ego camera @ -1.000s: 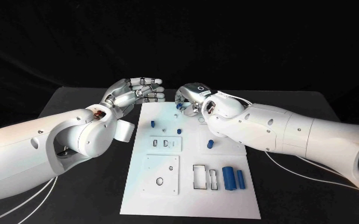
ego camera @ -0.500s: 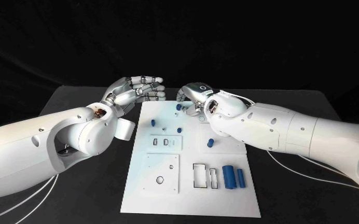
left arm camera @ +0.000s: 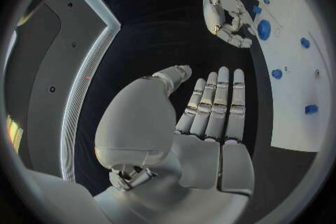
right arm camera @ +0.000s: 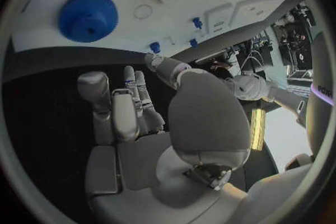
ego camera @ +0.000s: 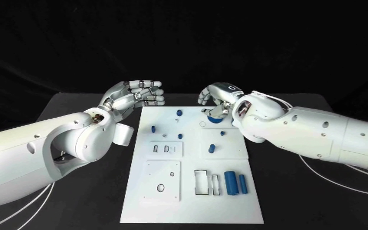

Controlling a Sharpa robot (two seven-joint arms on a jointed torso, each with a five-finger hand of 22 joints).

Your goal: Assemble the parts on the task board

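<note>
Right robot hand [ego camera: 217,98] has shifted rightward, empty, fingers curled above the round blue toothed gear [ego camera: 215,117]; left robot hand [ego camera: 139,93] empty, fingers apart. Risk: a grasp from this offset could slide the gear across the white plate [ego camera: 153,208].

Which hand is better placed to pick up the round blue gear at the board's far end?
Right, probably. The right hand hovers open right at the blue gear; the left hand hangs open off the task board, beside its far left corner.
</note>
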